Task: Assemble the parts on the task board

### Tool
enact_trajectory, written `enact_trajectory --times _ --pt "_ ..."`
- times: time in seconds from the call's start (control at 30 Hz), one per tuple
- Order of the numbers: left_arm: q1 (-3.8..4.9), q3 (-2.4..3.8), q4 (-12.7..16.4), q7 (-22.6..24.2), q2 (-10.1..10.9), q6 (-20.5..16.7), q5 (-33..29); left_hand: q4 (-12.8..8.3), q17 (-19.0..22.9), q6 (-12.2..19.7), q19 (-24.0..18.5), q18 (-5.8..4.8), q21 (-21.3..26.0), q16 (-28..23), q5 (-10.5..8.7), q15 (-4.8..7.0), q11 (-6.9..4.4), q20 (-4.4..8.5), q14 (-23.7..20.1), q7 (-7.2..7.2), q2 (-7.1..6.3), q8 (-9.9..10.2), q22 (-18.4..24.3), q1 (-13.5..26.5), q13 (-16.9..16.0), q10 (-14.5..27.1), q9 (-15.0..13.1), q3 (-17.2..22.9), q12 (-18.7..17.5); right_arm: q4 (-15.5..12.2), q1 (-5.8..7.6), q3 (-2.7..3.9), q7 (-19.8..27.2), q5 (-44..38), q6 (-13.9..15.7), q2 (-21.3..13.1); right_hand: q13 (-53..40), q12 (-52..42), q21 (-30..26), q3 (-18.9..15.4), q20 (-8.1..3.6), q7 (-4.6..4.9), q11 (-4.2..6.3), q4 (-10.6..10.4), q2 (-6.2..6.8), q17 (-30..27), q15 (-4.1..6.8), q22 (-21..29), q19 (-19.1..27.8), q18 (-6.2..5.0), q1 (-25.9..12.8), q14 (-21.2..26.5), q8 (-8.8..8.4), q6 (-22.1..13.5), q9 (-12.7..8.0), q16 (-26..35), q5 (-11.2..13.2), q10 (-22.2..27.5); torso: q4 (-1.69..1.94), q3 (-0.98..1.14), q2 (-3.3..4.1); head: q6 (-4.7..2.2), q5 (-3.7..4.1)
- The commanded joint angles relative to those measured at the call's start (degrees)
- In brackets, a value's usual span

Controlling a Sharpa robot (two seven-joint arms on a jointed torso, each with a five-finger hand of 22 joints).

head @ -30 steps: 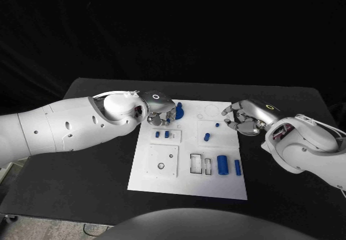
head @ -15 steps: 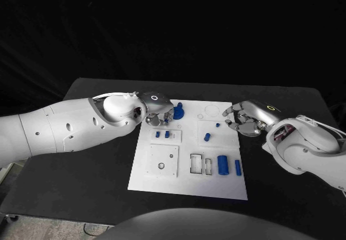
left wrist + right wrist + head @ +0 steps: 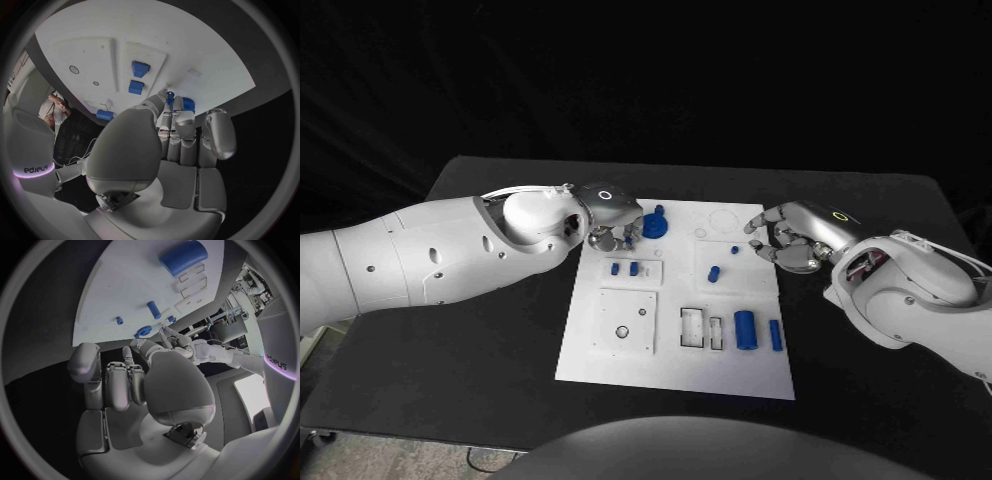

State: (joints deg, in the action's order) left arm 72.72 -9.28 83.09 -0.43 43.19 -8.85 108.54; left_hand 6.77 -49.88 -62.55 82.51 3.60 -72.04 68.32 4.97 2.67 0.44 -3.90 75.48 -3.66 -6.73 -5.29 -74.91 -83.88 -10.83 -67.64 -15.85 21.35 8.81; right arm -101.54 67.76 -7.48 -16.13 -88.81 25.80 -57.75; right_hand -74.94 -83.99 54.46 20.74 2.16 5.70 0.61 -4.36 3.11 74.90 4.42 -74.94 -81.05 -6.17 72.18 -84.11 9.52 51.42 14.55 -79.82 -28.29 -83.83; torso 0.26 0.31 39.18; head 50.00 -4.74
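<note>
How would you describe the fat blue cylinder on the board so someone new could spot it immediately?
Start at the white task board in the middle of the black table, then go to its near right part, on the right hand's side. There two blue pieces lie side by side past some rectangular slots; the fat blue cylinder is the inner one, plainly thicker than the slim blue rod beside it.

Surfaces: matt board and table, glossy hands.
Flat white matt plastic task board (image 3: 678,350) on matt black table (image 3: 473,340); small blue smooth plastic parts (image 3: 746,329); silver glossy metal-look left hand (image 3: 612,210) and right hand (image 3: 793,232).
</note>
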Motion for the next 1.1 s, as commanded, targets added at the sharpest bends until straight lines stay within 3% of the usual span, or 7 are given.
enact_trajectory --times 0.03,1.1 --pt "-0.03 0.00 0.1 -0.5 0.0 1.1 0.6 0.3 0.1 -0.2 -0.5 0.16 0.3 -0.2 -0.24 0.01 -0.11 -0.12 -0.4 0.33 -0.54 -0.3 -10.1 0.2 0.1 -0.3 0.1 -0.1 -0.4 0.0 -0.04 0.02 0.1 -0.1 -0.4 0.0 -9.0 0.3 -0.2 0.4 -0.08 0.00 -0.36 0.0 -0.21 1.1 -0.30 -6.5 0.1 -0.08 0.5 -3.2 0.39 0.3 -0.1 0.3 -0.2 -1.9 -0.02 0.01 0.00 0.00 -0.09" --pt "-0.11 -0.11 0.8 -0.4 -0.1 2.4 -0.5 0.6 0.4 -0.4 -0.5 0.17 0.4 -0.4 -0.46 0.12 -0.27 -0.15 -0.7 0.47 -0.67 -0.3 -10.1 0.3 0.0 -0.8 0.2 -0.2 -0.3 0.0 -0.10 0.02 0.0 0.0 -0.3 -0.1 -9.0 0.3 -0.2 0.5 -0.06 0.02 -0.39 0.0 -0.22 1.0 -0.33 -6.5 0.1 -0.09 0.5 -3.1 0.44 0.4 -0.1 0.4 -0.2 -1.9 0.02 0.03 -0.01 0.00 -0.22"
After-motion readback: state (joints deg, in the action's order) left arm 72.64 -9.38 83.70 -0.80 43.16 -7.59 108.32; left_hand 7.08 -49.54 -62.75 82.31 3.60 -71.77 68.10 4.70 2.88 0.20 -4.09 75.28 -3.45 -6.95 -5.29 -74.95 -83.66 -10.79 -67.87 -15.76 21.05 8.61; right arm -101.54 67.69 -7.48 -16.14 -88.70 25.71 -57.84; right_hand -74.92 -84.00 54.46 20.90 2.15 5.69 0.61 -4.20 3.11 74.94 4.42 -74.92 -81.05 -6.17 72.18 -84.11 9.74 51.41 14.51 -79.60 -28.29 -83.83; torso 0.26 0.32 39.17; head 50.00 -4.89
